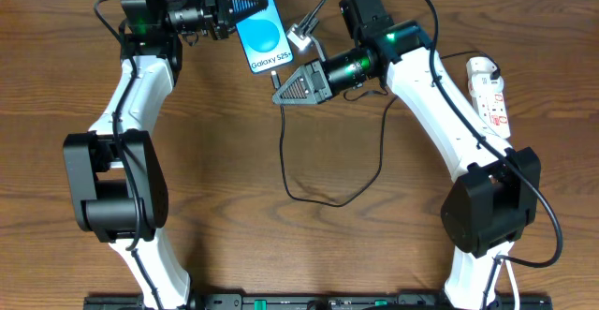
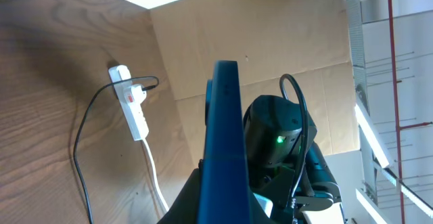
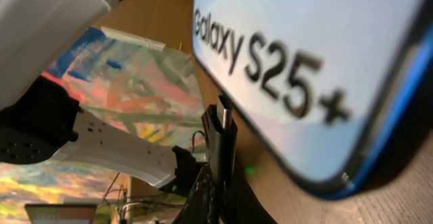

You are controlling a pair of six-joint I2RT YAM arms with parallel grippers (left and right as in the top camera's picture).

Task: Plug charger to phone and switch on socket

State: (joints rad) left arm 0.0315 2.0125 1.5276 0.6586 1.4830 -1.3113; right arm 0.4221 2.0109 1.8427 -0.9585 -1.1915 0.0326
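The phone (image 1: 262, 31) with its bright blue screen is held up over the back of the table, and my left gripper (image 1: 245, 4) is shut on its upper end. In the left wrist view the phone (image 2: 226, 136) shows edge-on between the fingers. My right gripper (image 1: 280, 93) is shut on the charger (image 1: 285, 151) just behind its plug tip, which sits right at the phone's lower edge. From the right wrist, the plug tip (image 3: 225, 118) points up beside the phone (image 3: 304, 55), very close to its edge. The white socket (image 1: 489, 95) lies far right.
The black cable loops across the middle of the table (image 1: 234, 207) and runs to the socket (image 2: 132, 99), where its plug is seated. My right wrist camera is just right of the phone. Cardboard (image 2: 270, 48) stands at the right side of the table.
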